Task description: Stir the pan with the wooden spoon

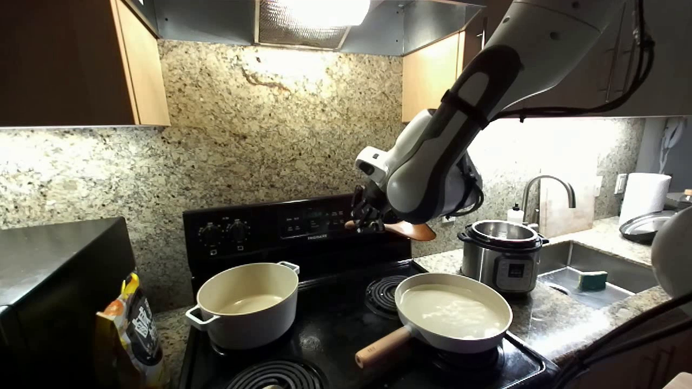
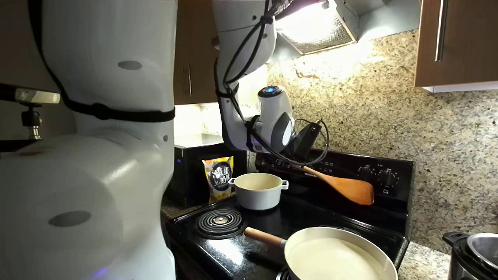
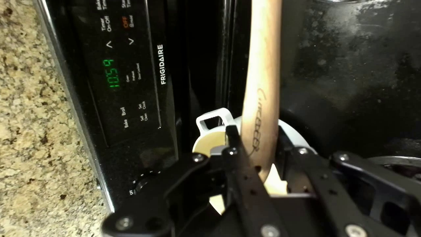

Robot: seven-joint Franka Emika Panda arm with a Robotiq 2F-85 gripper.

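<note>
Pincer (image 3: 257,140) grips the wooden spoon (image 2: 340,186) by its handle, blade reaching out to the pincer's right in both exterior views. Lower and farther right sits the pan (image 1: 451,279), apart from the blade; good stirring would likely mean clearing its rim from above, dipping the blade mid-pan, then circling gently short of the wall so the pan does not slide. Past it, farther right of the pincer, a steel cooker (image 1: 489,265) narrows the way; room to move appears widest above the pan.
</note>
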